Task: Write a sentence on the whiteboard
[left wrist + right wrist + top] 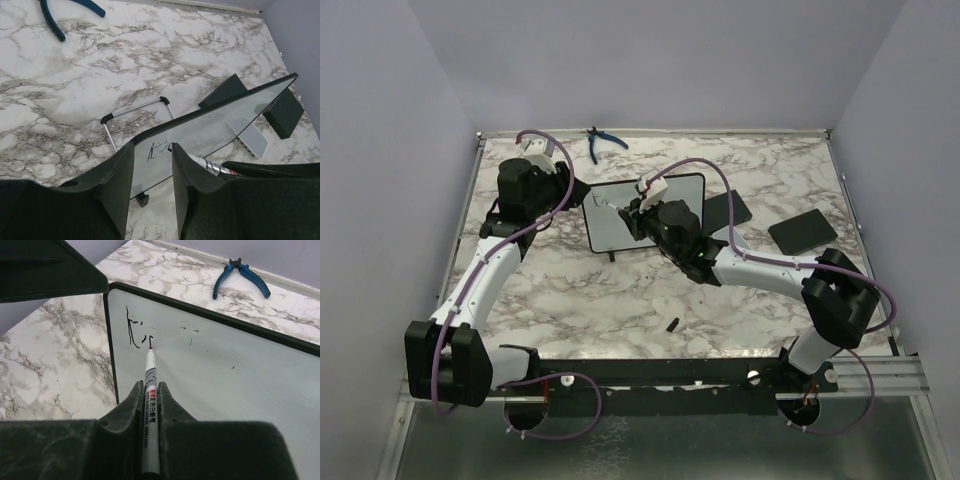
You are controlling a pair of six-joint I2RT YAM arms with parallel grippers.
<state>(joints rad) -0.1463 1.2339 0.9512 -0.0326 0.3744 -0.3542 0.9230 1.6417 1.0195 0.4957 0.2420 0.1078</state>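
Observation:
The whiteboard [615,232] [225,370] [220,125] stands upright on its feet at mid-table. Of the sentence, only a "K" and a short stroke [132,330] [157,149] show, near the board's upper left corner. My right gripper [149,386] [638,210] is shut on a white marker [149,365] [210,165], whose tip touches the board just right of those strokes. My left gripper [152,150] [578,200] is at the board's left end, jaws apart, with the board face showing between them. Whether the fingers touch the board is unclear.
Blue-handled pliers [603,142] [240,275] lie at the back edge. Two flat black pads [732,210] [802,230] lie right of the board, and a pale grey block [252,140] lies there too. A small black piece [673,323] lies near the front.

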